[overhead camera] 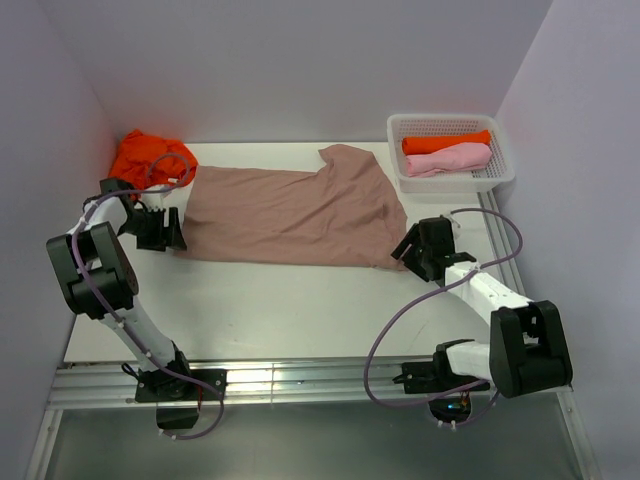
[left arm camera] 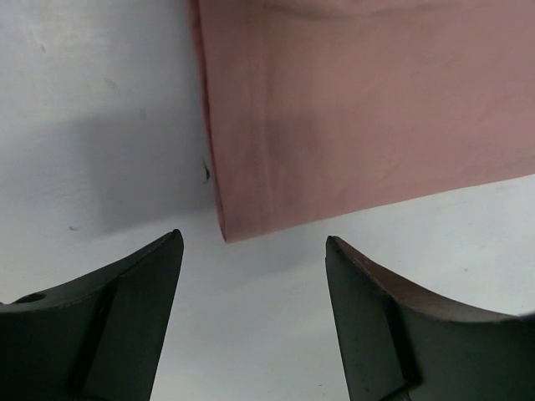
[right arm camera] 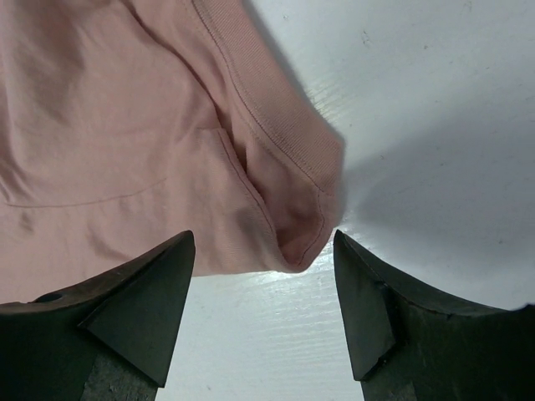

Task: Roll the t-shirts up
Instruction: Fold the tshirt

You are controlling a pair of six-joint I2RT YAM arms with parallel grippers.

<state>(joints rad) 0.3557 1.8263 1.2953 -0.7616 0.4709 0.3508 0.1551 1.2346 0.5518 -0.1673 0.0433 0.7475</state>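
Right, the white table [overhead camera: 300, 300] carries the dusty pink-brown t-shirt [overhead camera: 290, 215] spread flat across its middle, apparently laid out as a long band so it can roll from one end. At the back right, the white mesh basket [overhead camera: 455, 183] holds a rolled orange t-shirt [overhead camera: 445, 143] and a rolled light pink t-shirt [overhead camera: 448, 160], finished, I'd judge. A crumpled orange t-shirt [overhead camera: 148, 157] waits back left. My left gripper [left arm camera: 253, 238] stands wide at the band's near left corner and my right gripper [right arm camera: 263, 236] wide over a sleeve hem, both empty.
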